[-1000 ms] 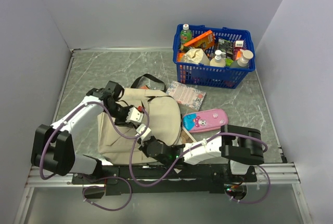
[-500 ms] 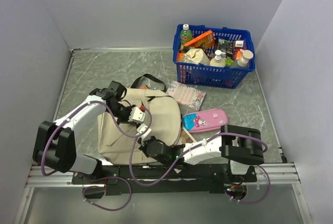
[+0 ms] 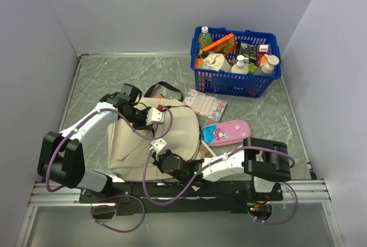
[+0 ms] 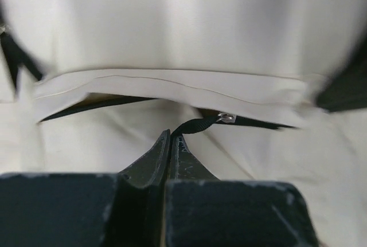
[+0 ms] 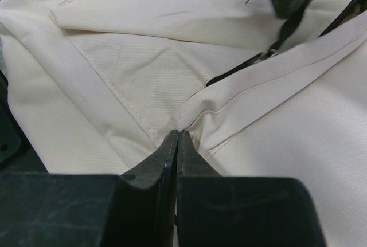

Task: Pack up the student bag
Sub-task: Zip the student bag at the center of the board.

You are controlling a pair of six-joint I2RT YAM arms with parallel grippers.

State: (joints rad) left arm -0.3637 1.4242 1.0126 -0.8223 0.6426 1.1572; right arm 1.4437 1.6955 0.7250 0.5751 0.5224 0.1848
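Cream fabric fills both wrist views. The student bag [image 3: 180,126] lies flat at 7 o'clock on the grey marbled bench [image 3: 114,75], close to its near edge. The left tool [image 4: 171,138] is pinched together on the black zip pull [image 4: 198,124], with a dark gap showing along the zip. The right tool [image 5: 178,135] is clamped on a stitched seam of the bag. A blue basket [image 3: 235,83] sits at 1 o'clock near the far right corner. A pink pencil case [image 3: 226,132] and a patterned packet [image 3: 205,104] lie just right of the bag. Bare bench lies open from 9 to 12 o'clock.
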